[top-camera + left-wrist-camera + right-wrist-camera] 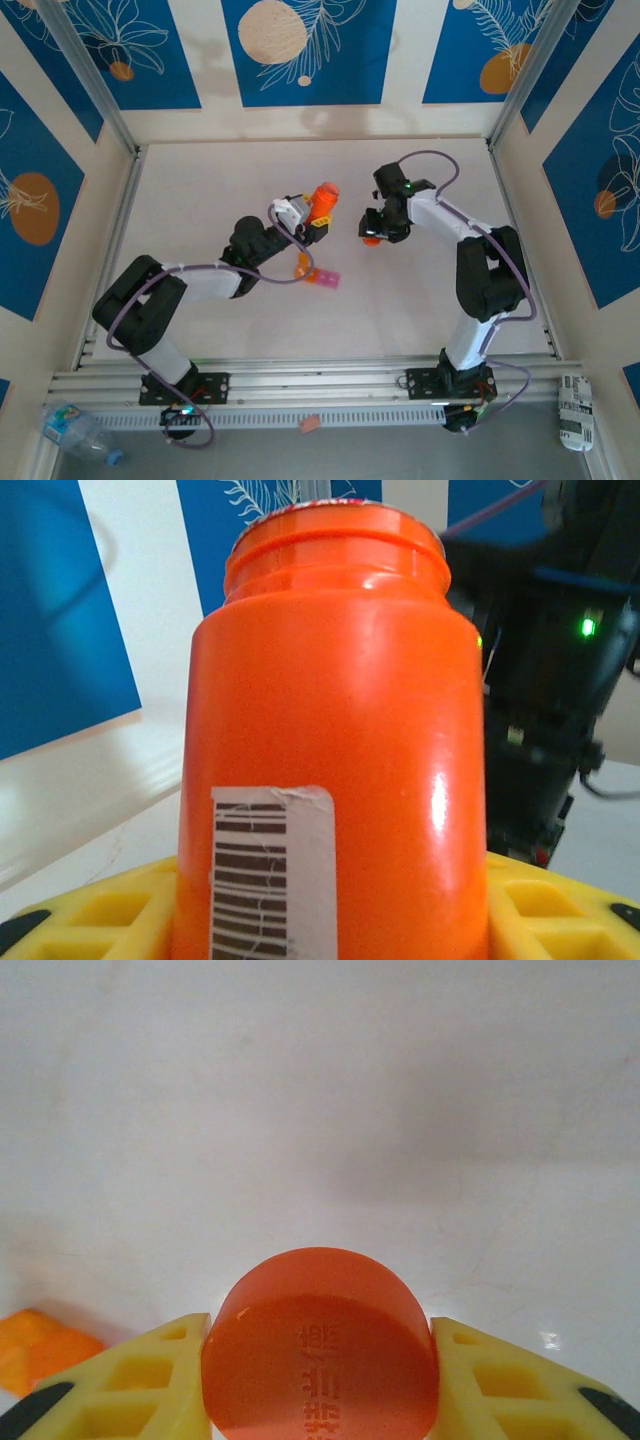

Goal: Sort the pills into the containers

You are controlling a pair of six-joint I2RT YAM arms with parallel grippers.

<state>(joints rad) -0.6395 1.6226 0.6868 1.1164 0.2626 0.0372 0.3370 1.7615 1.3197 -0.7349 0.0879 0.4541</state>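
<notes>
Glossy orange cylindrical bottle [335, 740] — barcode-labelled — sits clamped in left claw [330, 915]; right claw [320, 1385] pinches round embossed cap [320, 1335].

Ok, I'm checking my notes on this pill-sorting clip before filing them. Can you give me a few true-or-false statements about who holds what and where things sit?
1. The left gripper is closed on the orange bottle. True.
2. The bottle has its cap on. False: its threaded neck is bare, and the cap sits between the fingers of the right gripper.
3. The bottle carries a barcode label. True.
4. The strip of small containers is held up by the right gripper. False: it lies on the table beside the left arm.
</notes>
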